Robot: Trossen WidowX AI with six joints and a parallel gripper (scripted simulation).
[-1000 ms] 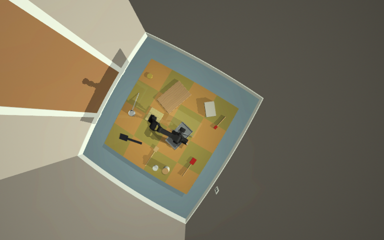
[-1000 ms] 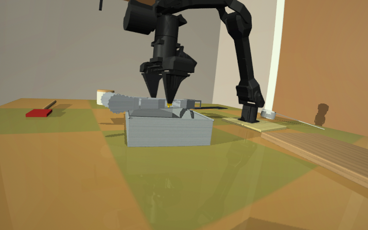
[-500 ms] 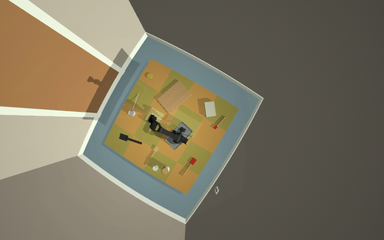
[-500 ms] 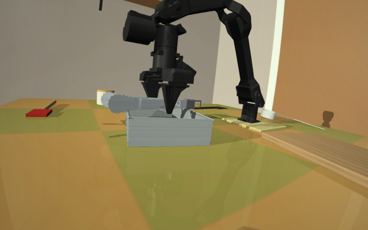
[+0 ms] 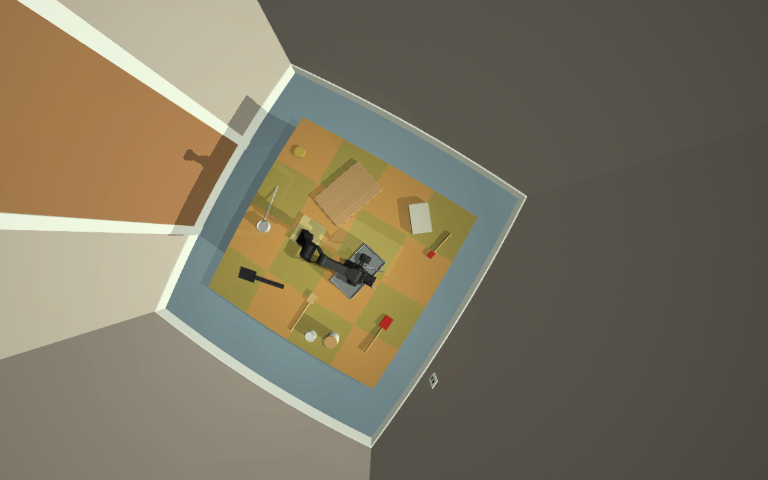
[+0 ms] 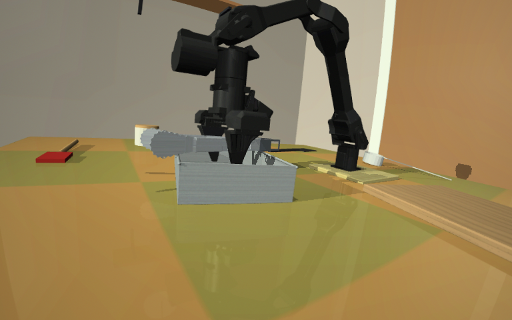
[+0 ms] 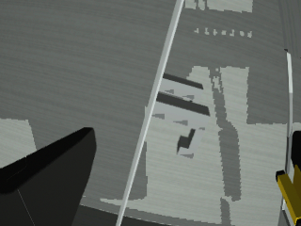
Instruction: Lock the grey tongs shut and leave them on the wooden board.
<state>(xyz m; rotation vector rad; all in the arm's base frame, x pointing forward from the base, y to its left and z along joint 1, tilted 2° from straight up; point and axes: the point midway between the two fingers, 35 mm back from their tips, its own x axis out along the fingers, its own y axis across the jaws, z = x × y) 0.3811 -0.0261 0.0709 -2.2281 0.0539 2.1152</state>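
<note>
The grey tongs (image 6: 209, 144) (image 7: 165, 56) lie open across the top of the roasting tin (image 6: 235, 184) (image 5: 345, 289). Their scalloped tips stick out past its left side in the exterior view. A yellow part shows by the right arm in the wrist view. My gripper (image 6: 225, 159) (image 7: 198, 140) points down and is open. Its fingers straddle the tongs, one outside each arm, with the fingertips reaching down around the tin's rim height. Contact with the arms cannot be told. The wooden board (image 5: 347, 193) (image 6: 461, 214) lies flat away from the tin.
A pale block (image 5: 420, 218) lies beyond the tin. Two red-headed tools (image 5: 430, 254) (image 5: 385, 322), a black spatula (image 5: 247, 274), a mallet (image 5: 311, 297), a white cup (image 5: 310, 336), a jar (image 5: 331, 340) and a long-handled pan (image 5: 263, 226) lie around. My base stands between pan and tin.
</note>
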